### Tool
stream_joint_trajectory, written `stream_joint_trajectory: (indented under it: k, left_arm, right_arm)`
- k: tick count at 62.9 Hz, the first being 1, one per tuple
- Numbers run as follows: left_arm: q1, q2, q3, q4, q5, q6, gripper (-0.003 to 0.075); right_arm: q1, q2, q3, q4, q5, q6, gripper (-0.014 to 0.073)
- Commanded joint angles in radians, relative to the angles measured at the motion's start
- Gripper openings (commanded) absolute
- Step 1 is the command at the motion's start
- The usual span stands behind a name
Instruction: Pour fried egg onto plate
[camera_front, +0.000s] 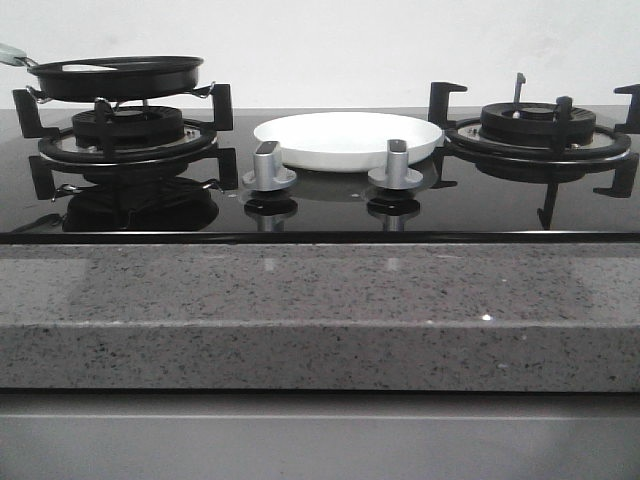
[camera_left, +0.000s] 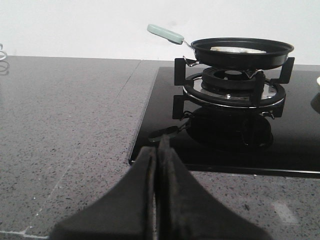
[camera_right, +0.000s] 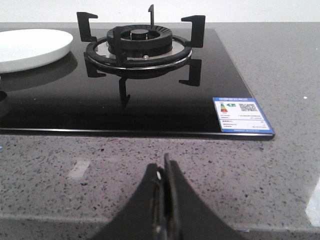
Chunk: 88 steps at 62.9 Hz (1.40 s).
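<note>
A black frying pan (camera_front: 120, 76) with a pale green handle (camera_left: 165, 33) sits on the left burner. The fried egg (camera_left: 237, 49) lies flat in it; only its white shows. The white plate (camera_front: 347, 138) rests on the black glass hob between the two burners, and its edge shows in the right wrist view (camera_right: 30, 47). My left gripper (camera_left: 159, 152) is shut and empty over the granite counter, well short of the pan. My right gripper (camera_right: 165, 167) is shut and empty over the counter in front of the right burner. Neither gripper shows in the front view.
Two silver knobs (camera_front: 269, 168) (camera_front: 396, 165) stand in front of the plate. The right burner (camera_front: 535, 128) with black pan supports is bare. A blue energy label (camera_right: 242, 121) sits on the hob's corner. Grey granite counter (camera_front: 320, 300) runs along the front.
</note>
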<state>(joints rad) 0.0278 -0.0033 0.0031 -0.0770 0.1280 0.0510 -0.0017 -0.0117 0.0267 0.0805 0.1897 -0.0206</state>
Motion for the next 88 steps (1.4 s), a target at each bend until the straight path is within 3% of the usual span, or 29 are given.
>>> stream_joint_trajectory:
  k: [1, 34, 54, 69, 88]
  left_arm:
    - [0.000, -0.017, 0.005, -0.010, -0.087, -0.009, -0.0020]
    - [0.000, -0.017, 0.005, -0.010, -0.087, -0.009, -0.0020]
    - [0.000, -0.013, -0.055, -0.011, -0.184, -0.009, -0.0020]
    - [0.000, 0.179, -0.379, -0.004, 0.129, -0.009, -0.0020]
    - [0.000, 0.557, -0.584, -0.004, 0.128, -0.009, -0.0020]
  right_arm:
    - [-0.009, -0.015, -0.005, -0.010, -0.076, -0.004, -0.0118]
    - [-0.009, -0.015, -0.005, -0.010, -0.078, -0.004, -0.0118]
    - [-0.009, -0.015, -0.030, -0.010, -0.123, -0.004, -0.0118]
    - [-0.009, 0.088, -0.320, -0.010, -0.011, -0.004, -0.0113]
    - [-0.009, 0.495, -0.656, -0.010, 0.118, -0.004, -0.0106]
